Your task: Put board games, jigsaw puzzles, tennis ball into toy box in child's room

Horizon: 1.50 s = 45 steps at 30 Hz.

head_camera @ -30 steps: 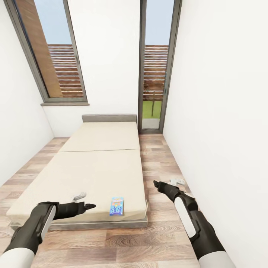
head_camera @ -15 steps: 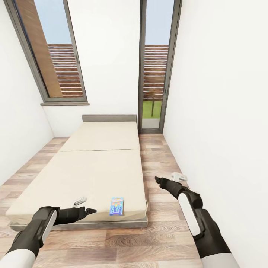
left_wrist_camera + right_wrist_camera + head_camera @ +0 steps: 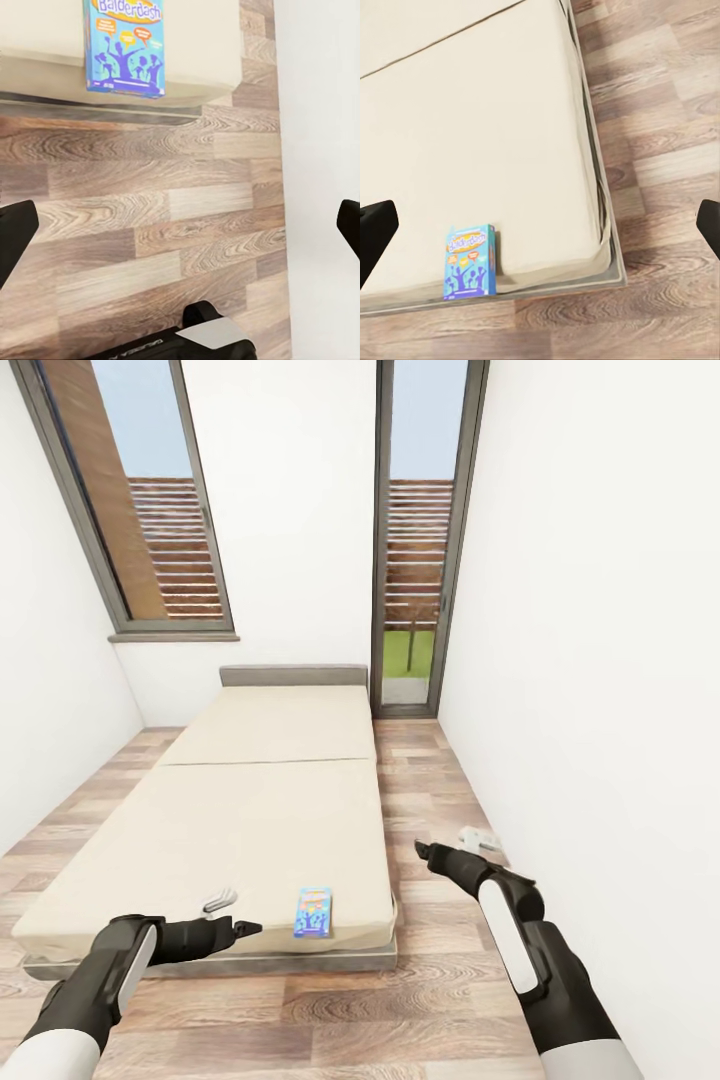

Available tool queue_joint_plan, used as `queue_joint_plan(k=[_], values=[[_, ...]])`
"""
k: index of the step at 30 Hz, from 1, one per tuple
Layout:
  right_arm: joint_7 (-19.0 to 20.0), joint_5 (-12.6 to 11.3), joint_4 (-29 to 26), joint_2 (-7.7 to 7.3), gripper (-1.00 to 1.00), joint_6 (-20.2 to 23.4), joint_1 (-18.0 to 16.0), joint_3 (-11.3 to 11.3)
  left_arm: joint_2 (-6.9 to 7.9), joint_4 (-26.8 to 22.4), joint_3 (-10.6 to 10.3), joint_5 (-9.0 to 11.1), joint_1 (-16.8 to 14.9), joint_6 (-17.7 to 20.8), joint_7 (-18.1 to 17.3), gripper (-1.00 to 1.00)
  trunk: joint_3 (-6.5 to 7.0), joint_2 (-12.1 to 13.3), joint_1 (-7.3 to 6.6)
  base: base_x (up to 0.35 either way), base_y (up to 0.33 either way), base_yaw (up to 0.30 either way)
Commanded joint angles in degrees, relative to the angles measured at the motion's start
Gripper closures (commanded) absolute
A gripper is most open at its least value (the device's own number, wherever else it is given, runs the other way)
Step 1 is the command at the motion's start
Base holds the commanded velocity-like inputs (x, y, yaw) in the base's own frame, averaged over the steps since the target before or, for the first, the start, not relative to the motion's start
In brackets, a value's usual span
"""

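**A:** Start at the fingers. How do they stand?

**B:** In the left wrist view the left gripper [image 3: 180,225] has its dark fingers [image 3: 13,234] spread wide apart, with bare floor planks between them. The right gripper [image 3: 540,225] is the same: fingers [image 3: 375,231] far apart, nothing held. In the head view the left gripper [image 3: 244,927] reaches across the foot of the bed, and the right gripper [image 3: 425,851] hangs over the floor between the bed and the right-hand wall.

**B:** And the toy?

**A:** One blue rectangular board game box [image 3: 313,912], with "Balderdash" printed on its lid, lies flat on the beige mattress of the low grey-framed bed [image 3: 260,800], at the foot edge near the right corner. The left fingertips are near it, on its left, not touching. The left wrist view has it [image 3: 124,46] above the strip of brown wood-plank floor [image 3: 150,225]; the right wrist view has it [image 3: 471,261] close to the mattress edge.

**B:** What differs from a second ago?

**A:** The left arm has sunk lower and its tip has slid slightly towards the box. The right arm has hardly moved. The box has not moved, nor has the room.

**B:** Anything else close by?

**A:** A small pale grey piece shows against the mattress, but it is part of the left gripper. A similar one [image 3: 478,840] is part of the right gripper. Two tall windows [image 3: 150,510] stand at the far end.
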Motion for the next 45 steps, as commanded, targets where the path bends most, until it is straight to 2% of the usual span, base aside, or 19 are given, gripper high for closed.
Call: queue_joint_plan(k=[1, 21, 45], values=[[-0.58, -0.52, 0.19, 0.0, -1.0, 0.28, -0.05, 0.04, -0.02, -0.03, 0.09, 0.01, -0.04, 0.41, -0.13, -1.0, -0.26, -0.47, 0.23, 0.0, 0.0, 0.0], [-0.78, -0.18, 1.24, -0.09, -1.0, 0.55, -0.06, 0.03, -0.58, 0.05, -0.03, -0.15, -0.04, 0.5, -0.09, -1.0, -3.85, -8.49, 4.62, 0.0, 0.0, 0.0], [-0.74, -0.41, 1.18, -0.09, -1.0, 0.61, -0.06, -1.01, 0.1, 0.23, 0.66, 1.01, -0.21, 2.07, -1.32, -1.0, -8.15, -18.12, 9.9, 0.0, 0.0, 0.0]])
